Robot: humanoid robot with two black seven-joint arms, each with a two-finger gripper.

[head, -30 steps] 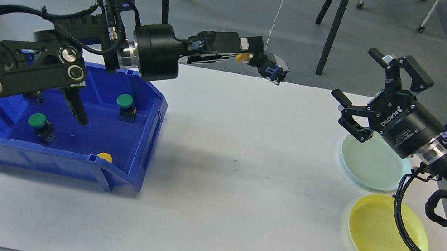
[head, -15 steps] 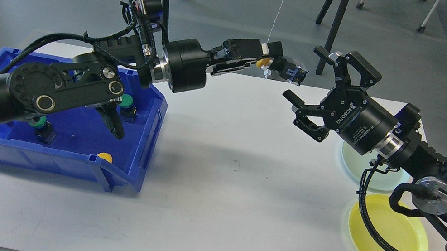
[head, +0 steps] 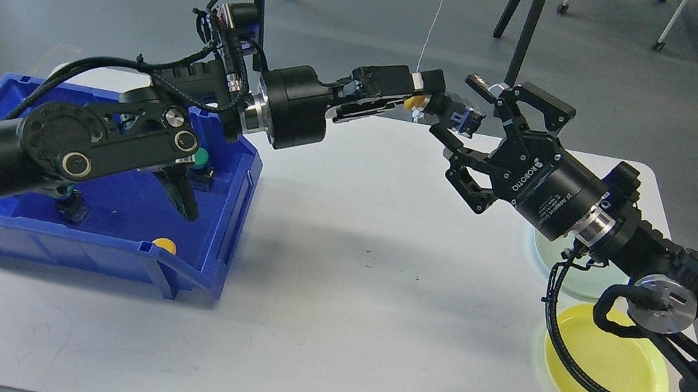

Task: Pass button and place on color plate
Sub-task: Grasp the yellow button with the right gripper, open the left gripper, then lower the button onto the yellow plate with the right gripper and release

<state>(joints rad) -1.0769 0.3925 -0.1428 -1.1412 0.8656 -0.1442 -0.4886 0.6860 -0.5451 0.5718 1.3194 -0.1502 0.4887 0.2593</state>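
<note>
Mid-air handover above the far edge of the white table (head: 329,307), at about 12 o'clock in the head view.

Left gripper (head: 425,97) clamped on a yellow-capped push button (head: 440,106): yellow cap pinched between the black fingers, blue-and-clear switch body sticking out toward 3 o'clock. Right gripper (head: 472,128) partly closed, holding nothing, one finger above the switch body and the other below and to the 7 o'clock side; contact with the body not clear from this angle.

To do the pass well:
- Centre the right fingers around the blue body, not the cap, so both grips avoid fighting for the same surface.
- Square the finger pads to the flat sides of the body; probably a small, slippery part, likely to twist if pinched on a corner.
- Close the right fingers fully and firmly first; release the left pinch only afterward.
- Draw the left arm back toward 9 o'clock along its own axis, to avoid dragging the cap sideways.

After that, carry toward 4 o'clock to the yellow plate (head: 620,369), the colour match, rather than the pale green plate (head: 581,284) just beyond it. Other buttons waiting in the blue bin (head: 222,224) at 9 o'clock, among them a green-capped button (head: 203,157) and a yellow cap (head: 164,245).
</note>
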